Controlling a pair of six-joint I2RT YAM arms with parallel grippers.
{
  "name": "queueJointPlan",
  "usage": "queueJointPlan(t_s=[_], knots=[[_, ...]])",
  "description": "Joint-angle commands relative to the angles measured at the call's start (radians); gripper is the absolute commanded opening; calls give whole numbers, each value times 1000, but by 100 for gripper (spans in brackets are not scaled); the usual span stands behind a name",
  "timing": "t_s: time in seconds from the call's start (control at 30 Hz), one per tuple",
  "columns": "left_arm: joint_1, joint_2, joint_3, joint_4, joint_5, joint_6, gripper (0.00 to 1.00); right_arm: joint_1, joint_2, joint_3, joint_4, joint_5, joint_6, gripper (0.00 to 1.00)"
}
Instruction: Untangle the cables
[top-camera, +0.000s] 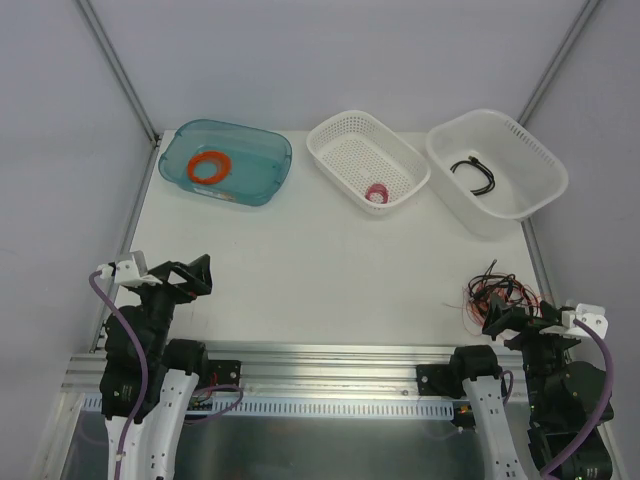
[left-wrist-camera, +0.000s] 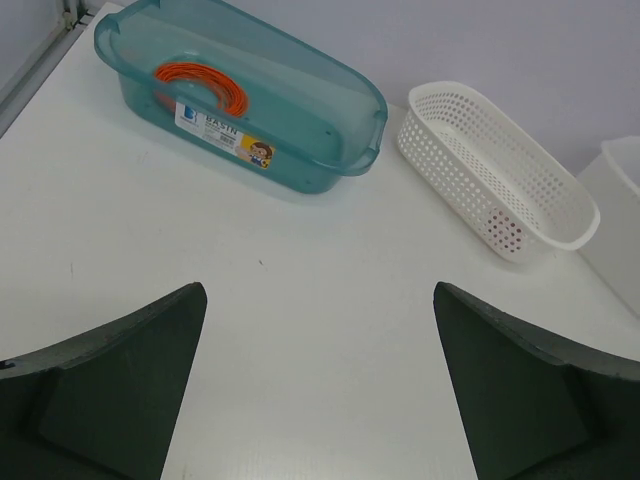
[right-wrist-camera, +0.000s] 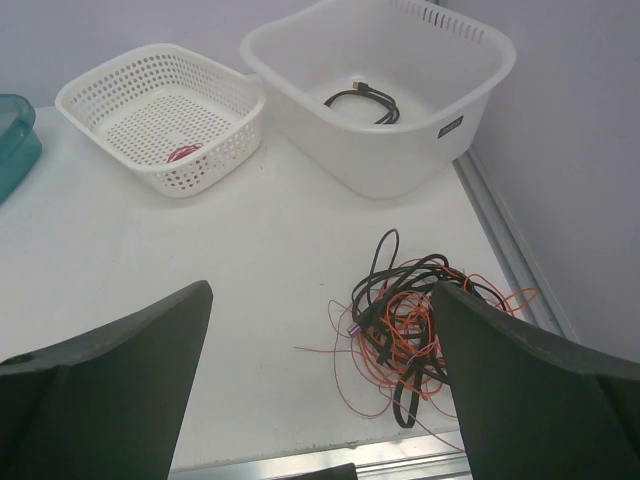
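Note:
The cables (top-camera: 500, 292) lie in a tangled heap of black, red and orange wire at the table's near right corner; in the right wrist view the cables (right-wrist-camera: 412, 325) sit partly behind the right finger. My right gripper (right-wrist-camera: 320, 395) hovers open just short of them, nothing between its fingers. My right gripper (top-camera: 512, 318) is at the heap's near edge in the top view. My left gripper (top-camera: 192, 275) stands open over bare table at the near left. In its wrist view the left gripper (left-wrist-camera: 320, 385) holds nothing.
A teal tub (top-camera: 226, 163) with a thick orange ring (top-camera: 210, 167) stands at the back left. A white mesh basket (top-camera: 366, 160) holds a small pink spool (top-camera: 377, 193). A white bin (top-camera: 496, 168) at the back right contains a black cable (top-camera: 474, 173).

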Motion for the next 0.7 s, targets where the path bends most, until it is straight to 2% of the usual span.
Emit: queueJointPlan(t_s=[0.0, 0.27, 0.37, 0.53, 0.67], knots=[[-8, -171, -8, 17, 5, -22, 99, -7, -190, 1, 9, -11, -14, 97], [-8, -164, -43, 16, 11, -82, 99, -15, -101, 30, -6, -109, -32, 97], [-8, -144, -48, 17, 15, -97, 99, -15, -30, 42, -8, -154, -11, 97], [-6, -99, -52, 19, 58, -128, 99, -16, 132, 50, 6, -138, 67, 97], [-8, -41, -67, 17, 80, -163, 99, -15, 250, 32, 15, -267, 93, 97]])
